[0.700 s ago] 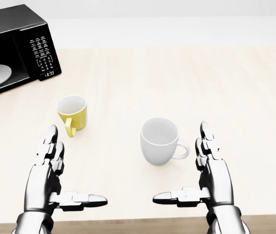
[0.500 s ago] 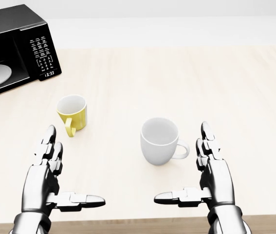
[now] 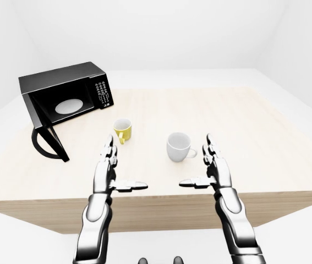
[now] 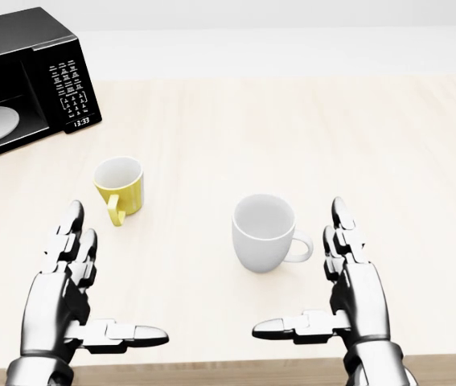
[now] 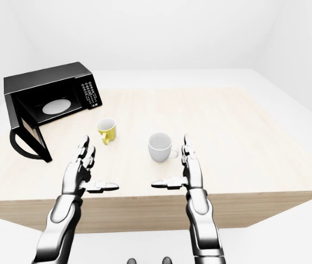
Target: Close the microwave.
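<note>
The microwave point(image 3: 62, 104) is sitting at the far left corner of the table point(image 3: 244, 121), its door point(image 3: 48, 144) hanging wide open toward the left edge and showing the pale round plate point(image 3: 69, 105) inside; the keypad point(image 4: 68, 90) is facing me on the microwave's right side, with a small clock reading lit beneath it; I am not touching the microwave with either hand. A yellow mug point(image 4: 120, 186) is standing upright just right of the microwave, its handle pointing toward the near edge; a white mug point(image 4: 263, 232), also upright, is standing near the middle of the table, handle turned right, well apart from the yellow one. My left hand point(image 4: 63, 301) is hovering over the near edge, below the yellow mug, fingers point(image 4: 71, 233) stretched straight and spread, thumb pointing inward, gripping nothing; my right hand point(image 4: 348, 289) is hovering by the near edge just right of the white mug, fingers likewise straight and wide, thumb pointing in toward the left hand, empty too; the two thumbs are facing each other with a clear gap of bare table between them.
</note>
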Available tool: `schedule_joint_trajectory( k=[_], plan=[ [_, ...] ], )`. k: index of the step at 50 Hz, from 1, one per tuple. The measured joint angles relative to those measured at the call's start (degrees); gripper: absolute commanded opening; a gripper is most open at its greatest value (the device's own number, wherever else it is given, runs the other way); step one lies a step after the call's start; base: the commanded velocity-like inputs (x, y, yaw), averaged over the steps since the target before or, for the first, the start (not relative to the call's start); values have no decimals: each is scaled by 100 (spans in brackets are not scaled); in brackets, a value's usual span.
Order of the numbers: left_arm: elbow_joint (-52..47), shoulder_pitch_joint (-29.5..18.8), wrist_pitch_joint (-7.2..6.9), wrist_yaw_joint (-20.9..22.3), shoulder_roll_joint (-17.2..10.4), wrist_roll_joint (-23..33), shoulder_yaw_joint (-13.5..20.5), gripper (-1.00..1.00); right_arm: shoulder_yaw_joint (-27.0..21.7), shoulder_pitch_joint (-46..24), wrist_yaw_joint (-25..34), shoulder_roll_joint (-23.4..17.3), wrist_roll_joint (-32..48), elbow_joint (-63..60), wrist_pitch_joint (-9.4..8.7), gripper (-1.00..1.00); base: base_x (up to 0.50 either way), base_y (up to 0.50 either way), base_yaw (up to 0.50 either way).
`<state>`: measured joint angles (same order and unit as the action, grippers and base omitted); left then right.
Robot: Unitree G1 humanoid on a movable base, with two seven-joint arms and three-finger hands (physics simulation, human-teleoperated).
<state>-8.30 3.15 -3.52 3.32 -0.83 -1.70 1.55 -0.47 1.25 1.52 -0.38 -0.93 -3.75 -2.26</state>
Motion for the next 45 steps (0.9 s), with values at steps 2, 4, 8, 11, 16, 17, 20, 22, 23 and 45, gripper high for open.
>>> schedule_joint_trajectory(
  k=[2, 4, 8, 11, 16, 17, 20, 22, 23, 45],
  plan=[
    [-421, 140, -148, 37, 0, -49, 15, 100, 54, 121, -15, 6, 46, -358, -162, 100, 0, 0, 0],
    [-903, 296, -148, 83, 5, -113, 46, 100, 118, 260, -25, 12, 86, -769, -274, 100, 0, 0, 0],
    [-1938, 610, -148, 196, 38, -291, 177, 100, 264, 560, -60, 11, 179, -1702, -274, 100, 0, 0, 0],
    [-2636, 798, -148, 296, 80, -436, 327, 100, 388, 783, -96, -4, 253, -2417, -274, 100, 0, 0, 0],
    [-3590, 1006, -148, 458, 170, -699, 649, 100, 598, 1119, -163, -55, 360, -3572, -274, 100, 0, 0, 0],
    [-3742, 1037, -148, 481, 183, -750, 709, 100, 630, 1171, -175, -65, 374, -3768, -274, 100, 0, 0, 0],
    [-4116, 1152, -148, 533, 203, -908, 856, 100, 691, 1297, -205, -89, 393, -4254, -274, 100, 0, 0, 0],
    [-4309, 1224, -148, 551, 206, -998, 927, 100, 720, 1360, -223, -102, 406, -4499, -274, 100, 0, 0, 0],
    [-4392, 1254, -148, 559, 209, -1035, 956, 100, 734, 1387, -230, -107, 412, -4602, -274, 100, 0, 0, 0],
    [-5086, 1508, -148, 712, 317, -1331, 1196, 100, 874, 1663, -308, -164, 439, -5328, -274, 100, 0, 0, 0]
  ],
)
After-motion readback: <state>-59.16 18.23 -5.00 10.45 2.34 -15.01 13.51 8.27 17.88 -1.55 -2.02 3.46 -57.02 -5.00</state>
